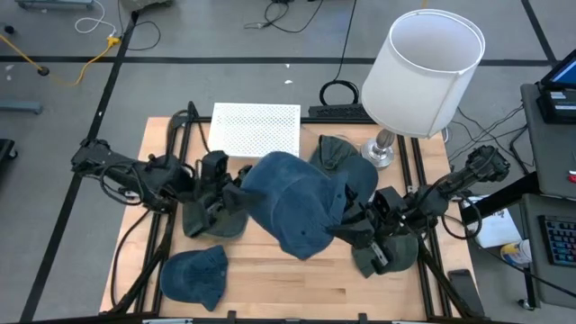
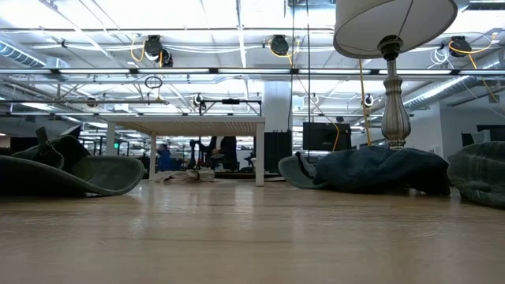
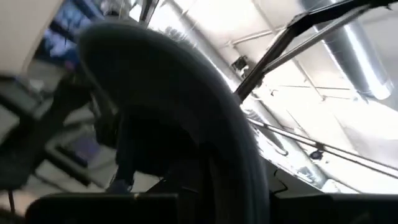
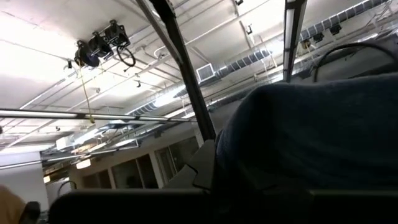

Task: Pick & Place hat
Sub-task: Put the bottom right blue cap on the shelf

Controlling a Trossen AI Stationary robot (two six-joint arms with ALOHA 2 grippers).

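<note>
Wooden table (image 1: 297,283) — ceiling lights (image 2: 118,16) overhead.

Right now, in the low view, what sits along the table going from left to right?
Olive green hat → white-legged stand at the back of the table → dark blue hat with the lamp base standing behind it → another green hat at the right edge.

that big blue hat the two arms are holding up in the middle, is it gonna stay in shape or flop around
Probably floppy: the blue hat sags between the left gripper and right gripper, its cloth creased. Likely light too, since it hangs from two pinches at its edges. It shouldn't roll or break.
</note>
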